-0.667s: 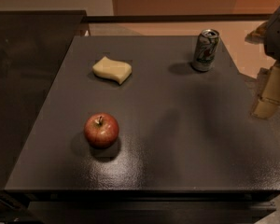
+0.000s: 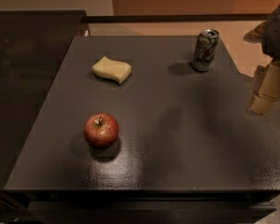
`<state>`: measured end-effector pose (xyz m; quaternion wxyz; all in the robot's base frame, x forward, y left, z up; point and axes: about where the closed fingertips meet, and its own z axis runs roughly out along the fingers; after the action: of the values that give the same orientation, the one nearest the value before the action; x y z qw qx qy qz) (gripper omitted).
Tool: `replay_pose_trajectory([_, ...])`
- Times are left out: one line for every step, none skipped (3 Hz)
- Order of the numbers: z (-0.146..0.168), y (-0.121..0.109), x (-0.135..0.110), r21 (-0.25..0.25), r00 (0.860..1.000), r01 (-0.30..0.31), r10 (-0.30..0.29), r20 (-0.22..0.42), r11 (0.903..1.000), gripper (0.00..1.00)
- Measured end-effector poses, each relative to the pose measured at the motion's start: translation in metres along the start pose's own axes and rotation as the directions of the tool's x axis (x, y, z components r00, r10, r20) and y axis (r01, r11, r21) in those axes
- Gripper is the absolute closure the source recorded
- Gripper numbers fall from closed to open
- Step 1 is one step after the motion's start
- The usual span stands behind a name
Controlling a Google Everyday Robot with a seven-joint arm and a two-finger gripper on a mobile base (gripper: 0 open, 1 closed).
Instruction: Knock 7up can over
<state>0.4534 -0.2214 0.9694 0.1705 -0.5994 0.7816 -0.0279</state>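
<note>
The 7up can [image 2: 206, 50] stands upright at the far right of the dark table [image 2: 177, 139], silver-white with green and red markings and a shiny top. My gripper [image 2: 266, 90] hangs at the right edge of the view, beyond the table's right side. It is to the right of the can and nearer the camera, and does not touch it. It holds nothing that I can see. The arm above it is cut off by the frame edge.
A red apple [image 2: 101, 130] sits at the near left of the table. A yellow sponge [image 2: 112, 70] lies at the far left. A second dark surface [image 2: 23, 78] adjoins on the left. An orange wall rises behind.
</note>
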Motion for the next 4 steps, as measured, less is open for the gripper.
replay_pose_trajectory([0.014, -0.019, 0.002, -0.005, 0.999, -0.012, 0.012, 0.034, 0.9999, 0.0])
replay_pose_trajectory([0.028, -0.044, 0.007, -0.003, 0.996, -0.035, 0.035, 0.078, 0.9994, 0.0])
replay_pose_trajectory([0.039, -0.076, 0.008, 0.017, 0.989, -0.073, 0.07, 0.13, 0.9972, 0.0])
replay_pose_trajectory([0.051, -0.108, 0.008, 0.049, 0.975, -0.129, 0.117, 0.191, 0.9905, 0.0])
